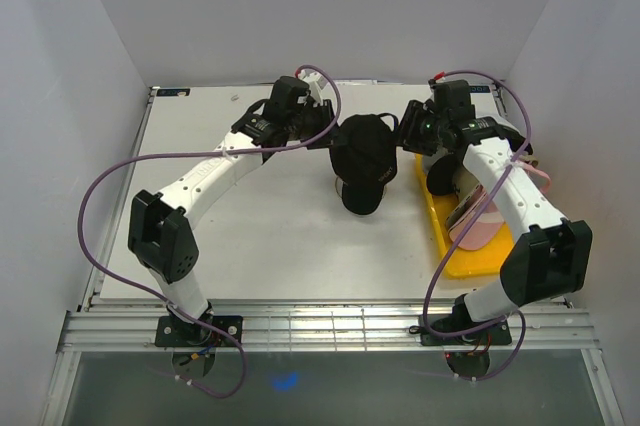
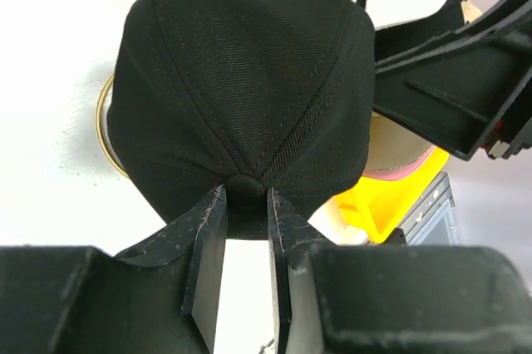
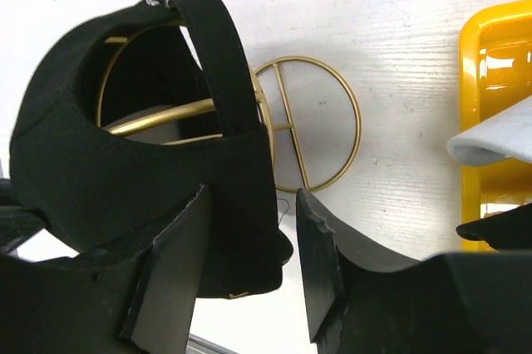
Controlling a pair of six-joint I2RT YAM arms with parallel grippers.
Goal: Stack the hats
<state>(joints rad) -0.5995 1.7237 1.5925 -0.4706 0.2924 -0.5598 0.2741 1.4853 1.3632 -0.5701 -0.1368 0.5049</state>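
The black cap (image 1: 362, 161) sits over the gold wire stand (image 3: 291, 127) at the far middle of the table, just left of the yellow tray (image 1: 470, 266). Its long axis runs far to near, and the brim seems to point toward the arm bases. Both arms reach forward and bend inward, meeting at the cap from either side. The left gripper (image 2: 245, 204) is pinched onto the crown at its top button, while the right gripper (image 3: 253, 196) straddles the strap-side rim with a gap at one finger, so I cannot tell whether it grips.
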